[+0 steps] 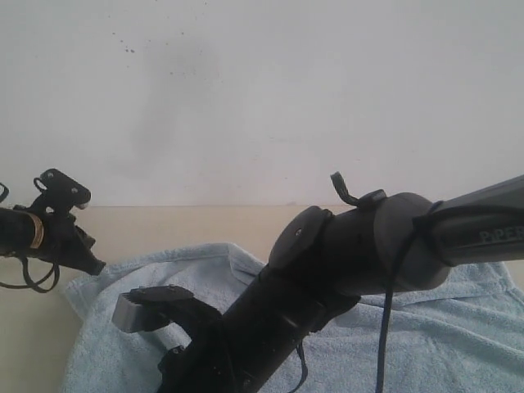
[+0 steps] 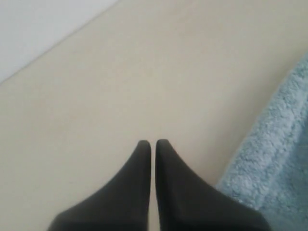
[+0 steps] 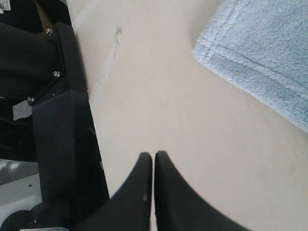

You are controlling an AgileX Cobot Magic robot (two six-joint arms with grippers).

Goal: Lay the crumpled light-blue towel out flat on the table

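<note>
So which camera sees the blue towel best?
The exterior view: the towel spreads wide across the table there, though the right arm hides its middle. The right wrist view shows only a hemmed corner; the left wrist view just a blurry edge.

The exterior camera sits low and close behind the arms, facing the white wall (image 1: 262, 98) across the tabletop (image 1: 188, 225). The right arm (image 1: 344, 246) crowds the lower middle of its frame. Each wrist camera looks down past its own claw, the left claw (image 2: 153, 144) and the right claw (image 3: 153, 156), from close above the tabletop. All three views share the towel (image 1: 458, 344).
</note>
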